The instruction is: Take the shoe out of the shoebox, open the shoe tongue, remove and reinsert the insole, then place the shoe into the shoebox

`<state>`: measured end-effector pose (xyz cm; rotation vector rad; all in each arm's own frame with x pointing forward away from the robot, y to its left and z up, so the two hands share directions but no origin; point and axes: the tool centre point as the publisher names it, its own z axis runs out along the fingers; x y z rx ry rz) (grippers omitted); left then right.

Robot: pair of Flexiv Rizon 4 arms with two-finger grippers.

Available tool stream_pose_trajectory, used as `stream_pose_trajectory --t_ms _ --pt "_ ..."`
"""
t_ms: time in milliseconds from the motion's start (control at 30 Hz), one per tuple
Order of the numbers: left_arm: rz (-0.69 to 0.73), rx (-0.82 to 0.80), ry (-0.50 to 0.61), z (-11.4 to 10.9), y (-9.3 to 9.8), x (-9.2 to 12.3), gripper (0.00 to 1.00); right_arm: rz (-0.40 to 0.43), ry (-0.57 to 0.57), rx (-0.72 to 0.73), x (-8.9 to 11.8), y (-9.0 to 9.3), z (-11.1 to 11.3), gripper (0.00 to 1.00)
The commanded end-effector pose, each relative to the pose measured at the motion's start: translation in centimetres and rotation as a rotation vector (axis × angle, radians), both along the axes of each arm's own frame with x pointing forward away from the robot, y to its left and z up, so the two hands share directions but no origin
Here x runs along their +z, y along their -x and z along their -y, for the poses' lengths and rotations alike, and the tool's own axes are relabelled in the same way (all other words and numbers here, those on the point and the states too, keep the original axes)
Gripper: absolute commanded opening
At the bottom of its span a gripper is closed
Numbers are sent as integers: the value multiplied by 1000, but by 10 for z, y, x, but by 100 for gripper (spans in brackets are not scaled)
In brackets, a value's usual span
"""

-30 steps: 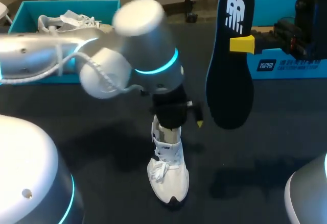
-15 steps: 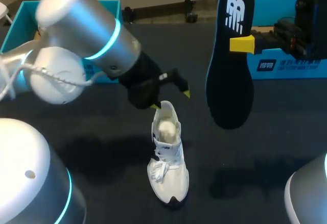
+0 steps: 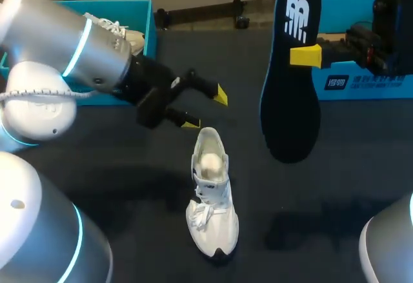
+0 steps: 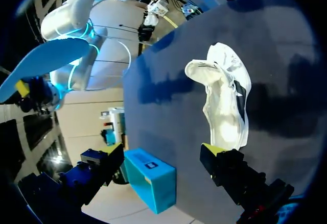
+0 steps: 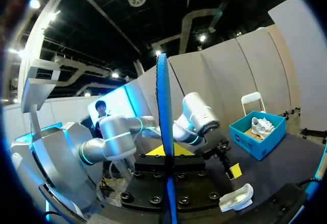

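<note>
A white shoe (image 3: 211,196) stands upright on the black table, toe toward the near edge, its mouth wide and facing up; it lies ahead of the left fingers (image 4: 225,99). My left gripper (image 3: 206,110) hovers open just behind and left of the heel, holding nothing (image 4: 161,155). My right gripper (image 3: 304,55) is shut on a dark blue insole (image 3: 290,89), which hangs upright in the air to the shoe's right. In the right wrist view the insole (image 5: 164,106) shows edge-on between the fingers, with the shoe (image 5: 236,197) lying beyond.
A teal shoebox (image 3: 143,13) at the back left holds another white shoe (image 3: 113,28). A second teal box (image 3: 361,80) sits at the back right, behind my right arm. Bare black tabletop surrounds the shoe.
My left arm has lifted off the shoe's heel and drawn back to the left, uncovering the shoe's mouth, with its fingers spread wide. The right arm and insole have stayed put.
</note>
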<state>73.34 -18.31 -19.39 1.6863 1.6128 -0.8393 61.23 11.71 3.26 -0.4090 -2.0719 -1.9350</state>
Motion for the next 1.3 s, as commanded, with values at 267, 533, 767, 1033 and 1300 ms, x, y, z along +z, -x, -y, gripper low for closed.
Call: stream_pose_trajectory --t_ms 267,533,767,1033,1300 --pt "-2 -8 124 -2 -2 -4 100 -2 2 1 0 -2 -2 0" --pt "-21 -55 308 -9 -10 -9 100 -2 2 1 0 -2 -2 0" --pt "21 -56 404 -7 -11 0 100 -2 2 1 0 -2 -2 0" --pt "46 -36 525 0 -17 10 100 -2 2 1 0 -2 -2 0" --pt "52 -10 575 -3 -31 17 100 -87 -20 31 -14 -28 -2 0"
